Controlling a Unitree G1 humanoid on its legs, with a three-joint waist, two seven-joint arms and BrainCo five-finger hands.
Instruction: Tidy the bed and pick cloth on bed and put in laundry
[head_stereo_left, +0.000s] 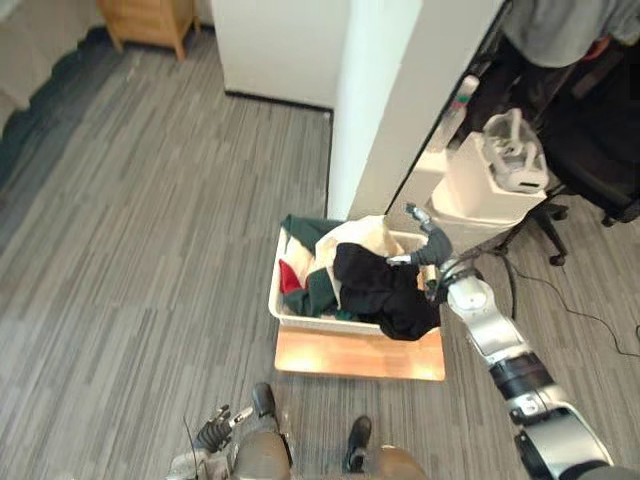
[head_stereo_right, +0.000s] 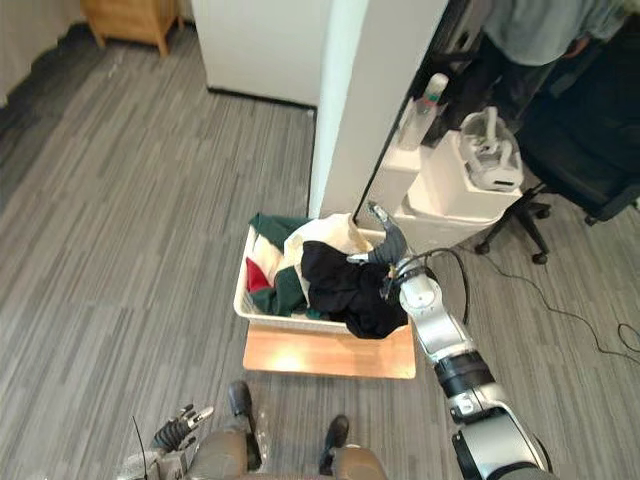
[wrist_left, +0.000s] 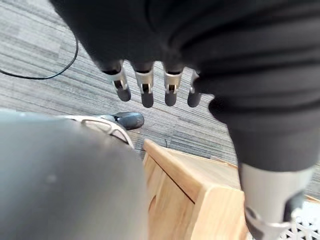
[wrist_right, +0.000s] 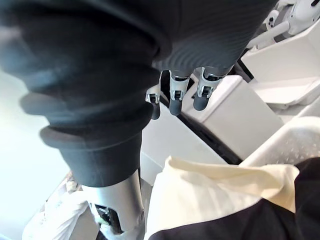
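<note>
A white laundry basket (head_stereo_left: 276, 290) sits on a low wooden board (head_stereo_left: 360, 356) on the grey striped floor (head_stereo_left: 130, 250), just below the middle of the head view, and the clothes are already in it. A black cloth (head_stereo_left: 380, 285) lies heaped on its 3 o'clock side and spills over the rim toward 5 o'clock. A cream cloth (head_stereo_left: 360, 237) is bunched at 12 to 1 o'clock, a green cloth (head_stereo_left: 310, 232) lies at 11 o'clock, and a red cloth (head_stereo_left: 290, 278) is tucked at 9 o'clock. The right hand (head_stereo_left: 432, 248) hovers over the basket's 2 o'clock corner, just beside the black cloth. Its fingers (wrist_right: 175, 97) are spread and nearly straight, the thumb stands apart, and nothing is held; in its wrist view the cream cloth shows beneath it. The left hand (head_stereo_left: 213, 433) hangs low at 7 o'clock of the head view, well apart from the basket, its fingers (wrist_left: 146, 87) loose, straight and empty, with the board's edge close by in its wrist view. A white pillar (head_stereo_left: 385, 100) rises just behind the basket at 12 o'clock. At 2 o'clock stand a white box (head_stereo_left: 480, 190) and a black office chair (head_stereo_left: 590, 150), with a person (head_stereo_left: 560, 30) in a grey top beyond. A wooden cabinet (head_stereo_left: 150, 22) stands far off at 11 o'clock.
</note>
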